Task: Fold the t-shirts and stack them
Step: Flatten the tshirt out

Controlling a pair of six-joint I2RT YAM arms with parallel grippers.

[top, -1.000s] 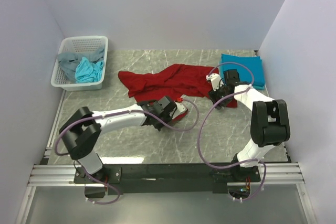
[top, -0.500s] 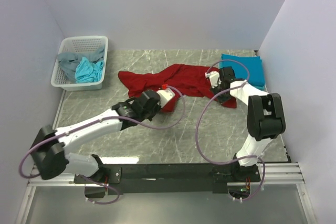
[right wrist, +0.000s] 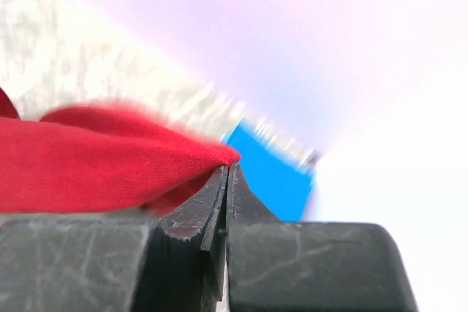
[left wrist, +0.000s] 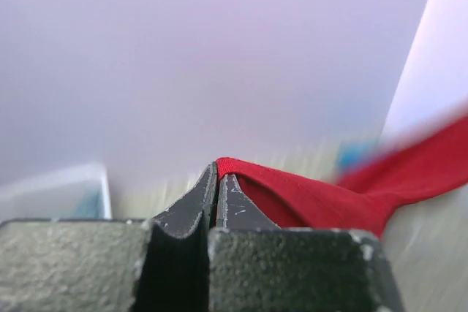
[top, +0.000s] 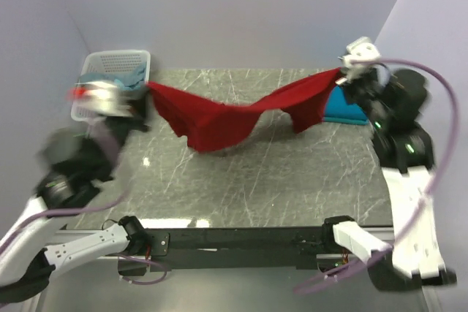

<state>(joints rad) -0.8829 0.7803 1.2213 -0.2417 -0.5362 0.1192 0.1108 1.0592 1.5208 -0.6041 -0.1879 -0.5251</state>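
The dark red t-shirt (top: 219, 123) hangs stretched in the air above the table, sagging in the middle. My left gripper (top: 141, 95) is shut on its left end, next to the basket; the wrist view shows the jaws (left wrist: 217, 171) pinching a red hem (left wrist: 322, 202). My right gripper (top: 344, 72) is shut on its right end, high at the back right; its jaws (right wrist: 228, 169) clamp a red fold (right wrist: 95, 169). A folded teal-blue t-shirt (top: 345, 109) lies on the table beneath that gripper and also shows as the teal-blue shirt (right wrist: 272, 180) in the right wrist view.
A white mesh basket (top: 115, 58) stands at the back left, with grey and turquoise cloth (top: 133, 76) partly hidden behind my blurred left arm. White walls close in the left, back and right sides of the grey marble table (top: 256, 180).
Both arms have risen and swung apart, lifting the red shirt off the table and stretching it between them. The right gripper has shut on the shirt's right end.
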